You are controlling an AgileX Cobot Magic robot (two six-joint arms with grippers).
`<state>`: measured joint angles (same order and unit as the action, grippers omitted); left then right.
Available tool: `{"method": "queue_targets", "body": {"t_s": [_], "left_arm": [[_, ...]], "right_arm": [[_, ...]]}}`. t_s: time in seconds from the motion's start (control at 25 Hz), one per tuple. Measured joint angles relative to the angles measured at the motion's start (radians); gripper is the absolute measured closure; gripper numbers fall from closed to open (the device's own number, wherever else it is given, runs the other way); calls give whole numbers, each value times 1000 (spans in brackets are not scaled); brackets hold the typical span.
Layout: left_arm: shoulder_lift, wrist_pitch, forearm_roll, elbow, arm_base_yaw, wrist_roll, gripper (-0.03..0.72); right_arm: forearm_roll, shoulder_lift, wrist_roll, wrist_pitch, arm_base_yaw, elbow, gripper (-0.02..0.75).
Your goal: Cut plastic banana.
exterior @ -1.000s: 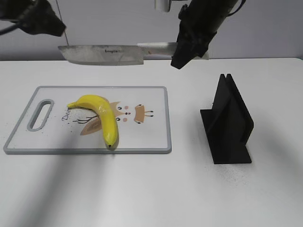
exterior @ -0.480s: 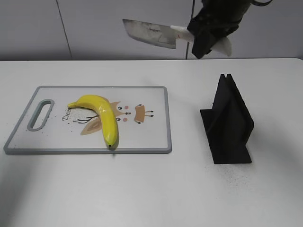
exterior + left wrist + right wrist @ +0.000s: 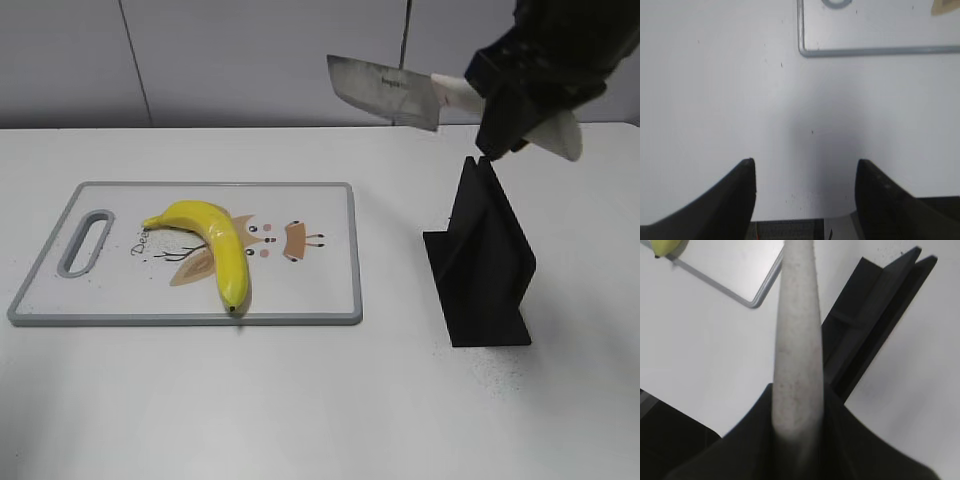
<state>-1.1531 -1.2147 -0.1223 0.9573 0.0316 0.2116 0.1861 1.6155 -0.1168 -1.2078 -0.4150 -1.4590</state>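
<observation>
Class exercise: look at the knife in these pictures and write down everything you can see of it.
The knife is a cleaver with a broad, grey, metal-looking blade bearing small dark print and a whitish handle. It hangs in the air, blade pointing left and tilted slightly, above the black slotted stand and touching neither it nor the table. Only the right gripper touches it, clamped on the handle, whose pale end sticks out to the right.

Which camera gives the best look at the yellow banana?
The exterior view: the whole plastic banana lies on the cutting board. The right wrist view catches only its tip at the corner; the left wrist view shows none of it.
</observation>
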Motion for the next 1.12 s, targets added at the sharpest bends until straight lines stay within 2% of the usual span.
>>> {"method": "queue_targets", "body": {"t_s": [0.32,0.56,0.96,1.12], "left_arm": [[361,71,29,-304,0,0,98],[662,90,-4,-430,0,0,98],[1075,126,-25,-457,0,0,98],[1157,122,-30,-457,0,0,98]], "right_arm": [[1,-202,44,162,0,266,576],[3,-302,63,205,0,366,576],[5,-386,146,318,0,513,576],[-2,-415,207,386,0,568,576]]}}
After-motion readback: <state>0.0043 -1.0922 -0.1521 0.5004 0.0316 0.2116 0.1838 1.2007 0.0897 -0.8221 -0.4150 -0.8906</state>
